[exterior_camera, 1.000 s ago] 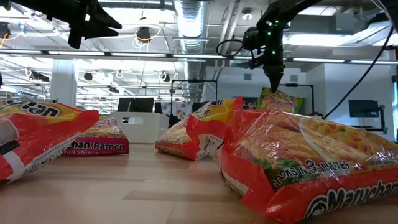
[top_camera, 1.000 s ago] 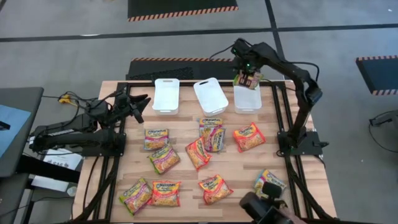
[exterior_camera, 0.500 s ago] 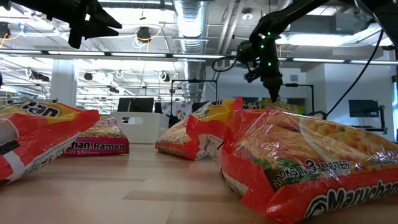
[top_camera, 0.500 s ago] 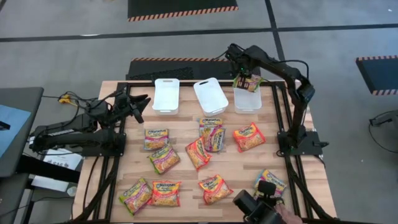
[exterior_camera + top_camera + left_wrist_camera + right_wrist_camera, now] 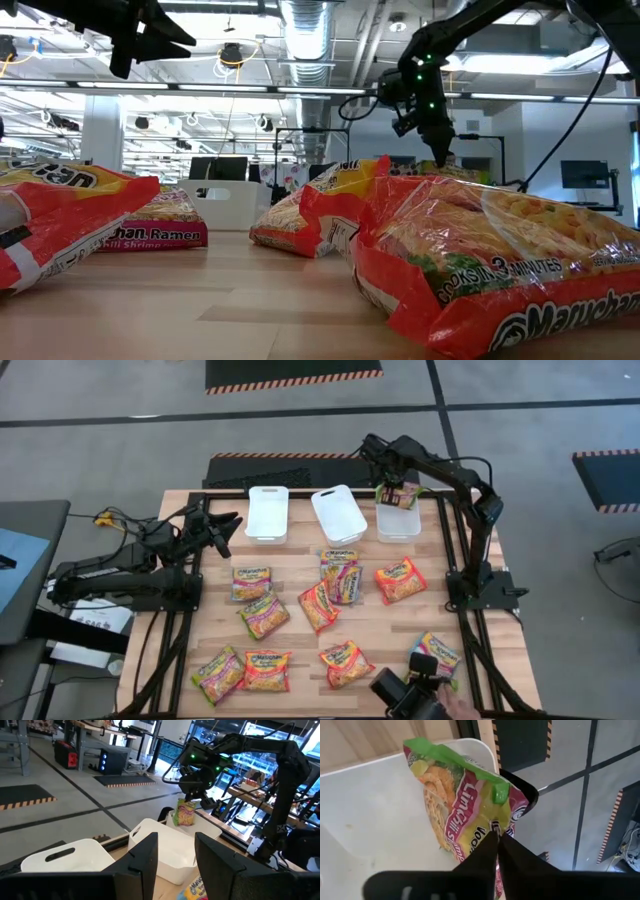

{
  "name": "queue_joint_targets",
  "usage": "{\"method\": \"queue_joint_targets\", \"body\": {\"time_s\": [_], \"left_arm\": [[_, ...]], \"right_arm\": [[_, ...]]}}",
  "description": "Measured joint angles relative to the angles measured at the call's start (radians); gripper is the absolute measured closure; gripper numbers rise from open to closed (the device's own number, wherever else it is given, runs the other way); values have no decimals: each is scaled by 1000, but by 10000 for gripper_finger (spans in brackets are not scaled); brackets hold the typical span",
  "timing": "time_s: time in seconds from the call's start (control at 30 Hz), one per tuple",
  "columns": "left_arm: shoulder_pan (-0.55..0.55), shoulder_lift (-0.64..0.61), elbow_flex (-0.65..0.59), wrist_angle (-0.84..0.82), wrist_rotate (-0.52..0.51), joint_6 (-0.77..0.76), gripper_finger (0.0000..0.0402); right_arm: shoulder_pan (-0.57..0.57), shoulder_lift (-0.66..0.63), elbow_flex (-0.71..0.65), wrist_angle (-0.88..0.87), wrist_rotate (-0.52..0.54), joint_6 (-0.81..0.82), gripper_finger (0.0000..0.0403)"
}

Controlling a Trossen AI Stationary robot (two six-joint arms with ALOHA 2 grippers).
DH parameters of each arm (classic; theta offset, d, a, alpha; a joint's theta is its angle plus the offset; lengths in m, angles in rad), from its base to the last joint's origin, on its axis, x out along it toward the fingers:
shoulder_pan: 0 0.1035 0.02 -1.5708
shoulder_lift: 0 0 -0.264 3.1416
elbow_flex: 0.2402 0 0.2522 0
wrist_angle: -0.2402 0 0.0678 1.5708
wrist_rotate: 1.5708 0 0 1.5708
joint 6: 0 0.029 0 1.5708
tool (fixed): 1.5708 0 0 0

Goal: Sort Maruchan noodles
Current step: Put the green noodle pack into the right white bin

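Several Maruchan packets lie flat on the wooden table (image 5: 300, 575), among them an orange-red one (image 5: 400, 580) and a green-pink one (image 5: 263, 615). My right gripper (image 5: 397, 490) hangs over the right white bin (image 5: 398, 522) at the far edge, starting to open on a green-pink packet (image 5: 460, 805), which also shows in the left wrist view (image 5: 186, 813). My left gripper (image 5: 226, 528) waits open above the table's left side (image 5: 175, 852). In the low view, my right gripper (image 5: 440, 152) dips behind a big red packet (image 5: 480, 260). My right gripper has the green-pink packet by its end edge (image 5: 492, 831) between both fingers, coming from above and pointing down. The packet hangs below the fingers and tilts, and its green sealed end (image 5: 445, 755) is down inside the right bin. Whether that end touches the bin I cannot tell.
Two more white bins, left (image 5: 266, 513) and middle (image 5: 338, 513), stand beside the right one along the far edge. A person's hand with a black device (image 5: 412, 692) reaches in at the near edge, close to a packet (image 5: 437, 651). Black frame rails border the table.
My right gripper has gone down a little over the right bin, now starting to open on the green-pink packet. The packet has sunk lower into the bin and dropped partly out of sight behind the red packet in the low view. The black device at the near edge has shifted toward the left.
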Motion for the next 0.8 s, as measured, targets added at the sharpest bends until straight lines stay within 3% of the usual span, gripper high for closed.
{"method": "queue_joint_targets", "body": {"time_s": [0.33, 0.63, 0.7, 0.8], "left_arm": [[0, 0, 0, 0, 0, 0, 287], [0, 0, 0, 0, 0, 0, 287], [0, 0, 0, 0, 0, 0, 287], [0, 0, 0, 0, 0, 0, 287]], "right_arm": [[3, 0, 0, 15, 5, 6, 280], [28, 0, 102, -65, 12, 119, 253], [34, -2, 142, -85, -65, 160, 253], [34, -2, 166, -66, -310, 204, 256]]}}
